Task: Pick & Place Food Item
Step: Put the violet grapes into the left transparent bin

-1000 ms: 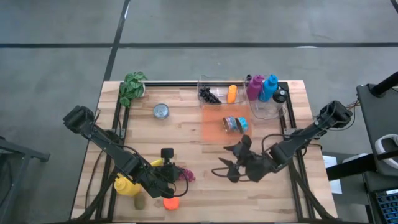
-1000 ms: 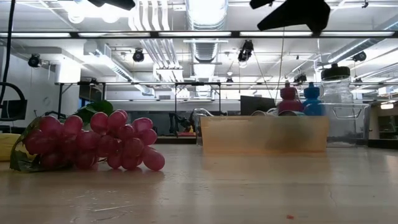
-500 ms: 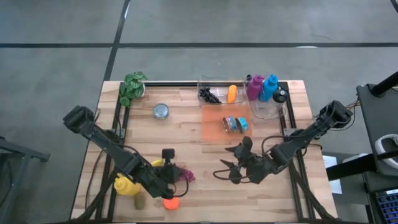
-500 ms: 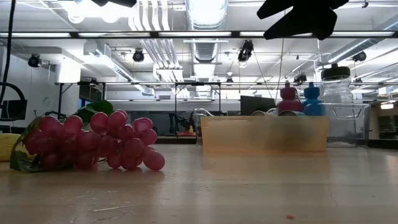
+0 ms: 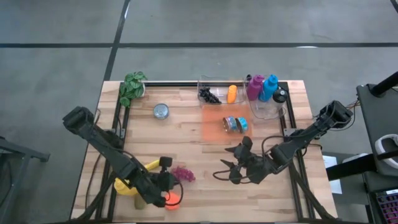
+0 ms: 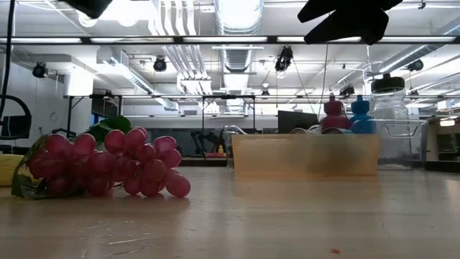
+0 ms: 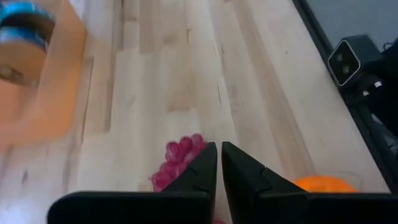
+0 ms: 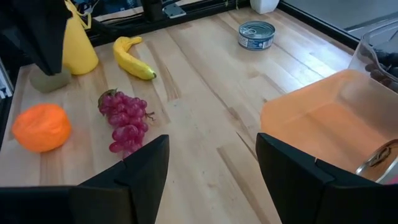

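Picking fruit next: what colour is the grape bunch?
Reddish-purple grape bunch, clearest in the right wrist view.

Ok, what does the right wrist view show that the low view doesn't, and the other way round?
Only the right wrist view shows the orange, the banana, the yellow pitcher and the small tin can. Only the low view shows the pink bottle and blue bottle standing behind the orange bin, plus the room's ceiling lights. Both show the red grapes lying on the wooden table and the orange bin.
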You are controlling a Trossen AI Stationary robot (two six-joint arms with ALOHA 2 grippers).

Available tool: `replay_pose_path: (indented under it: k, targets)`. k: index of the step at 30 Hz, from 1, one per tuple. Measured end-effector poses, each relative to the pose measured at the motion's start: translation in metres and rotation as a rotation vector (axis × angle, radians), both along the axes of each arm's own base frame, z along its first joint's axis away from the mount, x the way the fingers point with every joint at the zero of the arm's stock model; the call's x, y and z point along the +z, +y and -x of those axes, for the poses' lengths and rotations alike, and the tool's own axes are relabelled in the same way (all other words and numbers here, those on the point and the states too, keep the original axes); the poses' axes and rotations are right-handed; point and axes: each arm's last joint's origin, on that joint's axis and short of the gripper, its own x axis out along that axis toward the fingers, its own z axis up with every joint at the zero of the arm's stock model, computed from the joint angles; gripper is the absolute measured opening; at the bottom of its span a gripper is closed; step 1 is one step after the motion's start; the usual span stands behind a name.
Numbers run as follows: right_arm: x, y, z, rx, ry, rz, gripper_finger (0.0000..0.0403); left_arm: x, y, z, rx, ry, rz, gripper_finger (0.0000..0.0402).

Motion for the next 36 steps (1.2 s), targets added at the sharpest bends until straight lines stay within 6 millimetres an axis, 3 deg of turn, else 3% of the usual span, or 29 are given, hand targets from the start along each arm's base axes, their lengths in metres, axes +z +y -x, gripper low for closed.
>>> replay_pose_path:
  k: [10, 24, 36]
  targets:
    - [0.0, 0.0, 0.0, -0.002, -0.002, -0.004, 0.0248, -0.009, 0.01, -0.005, 0.051, 0.012, 0.021, 0.0035]
    - [0.002, 0.001, -0.001, -0.002, -0.025, -0.02, 0.0252, -0.009, 0.017, -0.012, 0.071, -0.017, -0.007, 0.015]
    - [0.003, 0.002, -0.002, 0.044, -0.014, -0.01, 0.0241, -0.026, 0.027, -0.009, 0.095, 0.017, -0.029, 0.0188]
